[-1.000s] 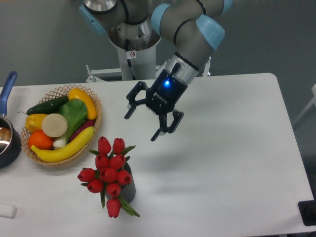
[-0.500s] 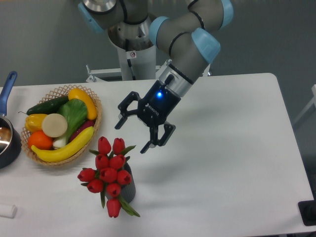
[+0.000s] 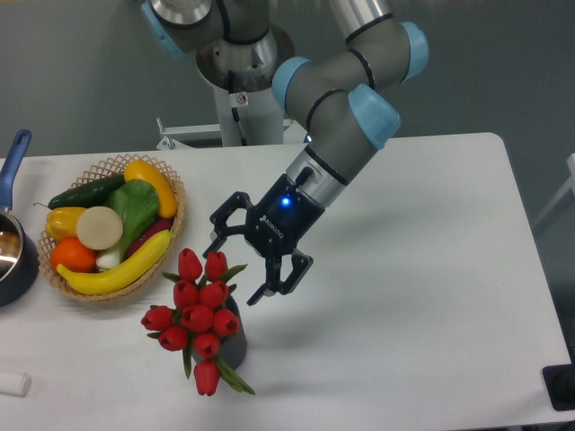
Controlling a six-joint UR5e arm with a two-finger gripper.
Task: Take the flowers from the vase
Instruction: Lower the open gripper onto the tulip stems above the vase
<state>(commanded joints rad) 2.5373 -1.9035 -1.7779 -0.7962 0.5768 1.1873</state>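
The flowers (image 3: 198, 314), a bunch of red tulip buds with green leaves, stand in the small dark grey vase (image 3: 234, 346) near the table's front left. Most of the vase is hidden behind the blooms. My gripper (image 3: 232, 271) hangs open just above and to the right of the bouquet's top buds. One finger is near the upper buds and the other finger sits to the right of them. Nothing is between its fingers.
A woven basket (image 3: 175, 229) with plastic fruit and vegetables sits at the left, close behind the flowers. A dark pot with a blue handle (image 3: 13, 157) is at the left edge. A small white object (image 3: 13, 383) lies at the front left corner.
The gripper has moved down and to the left towards the flowers, staying open. The flowers and vase have not moved.
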